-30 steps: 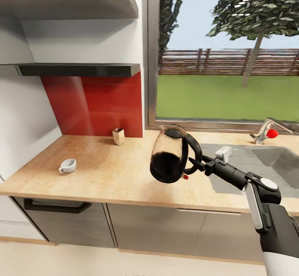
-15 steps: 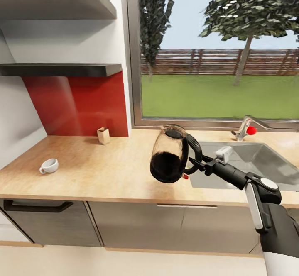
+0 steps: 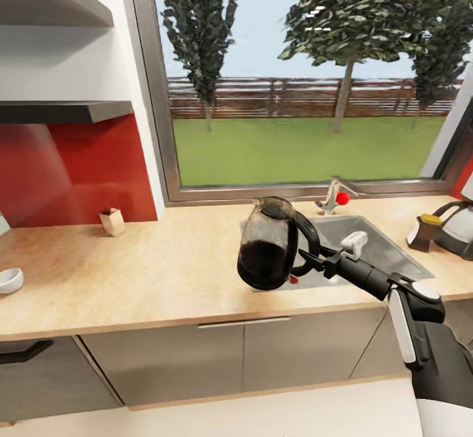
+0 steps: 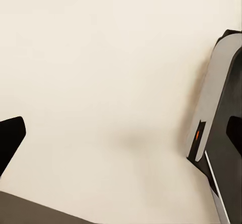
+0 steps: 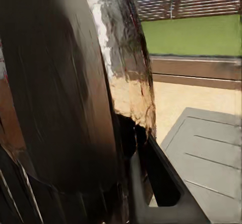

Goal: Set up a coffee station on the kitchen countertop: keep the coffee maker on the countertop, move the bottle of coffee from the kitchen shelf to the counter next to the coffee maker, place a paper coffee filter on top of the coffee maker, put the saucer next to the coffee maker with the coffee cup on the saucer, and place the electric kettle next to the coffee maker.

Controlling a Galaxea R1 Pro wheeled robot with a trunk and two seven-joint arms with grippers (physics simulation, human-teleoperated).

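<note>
My right gripper [image 3: 310,257] is shut on the black loop handle of the electric kettle [image 3: 266,246], a glass jug dark in its lower half, held above the kitchen countertop [image 3: 164,273] by the sink's left edge. Up close in the right wrist view, the kettle [image 5: 65,82] covers most of the picture. The white coffee cup [image 3: 9,280] sits at the far left. At the far right stands the coffee maker [image 3: 460,230], with the yellow-lidded bottle of coffee [image 3: 423,230] beside it. The left gripper [image 4: 121,138] hangs open over pale floor.
A steel sink [image 3: 378,248] with a red-knobbed faucet [image 3: 336,198] lies below the window. A small tan box [image 3: 112,221] stands against the red backsplash. Dark wall shelves [image 3: 59,112] hang at the upper left. Grey cabinets run under the counter.
The whole view has swung to the right: cup and tan box slid left, and the bottle and coffee maker came into sight. The kettle stays in my right gripper.
</note>
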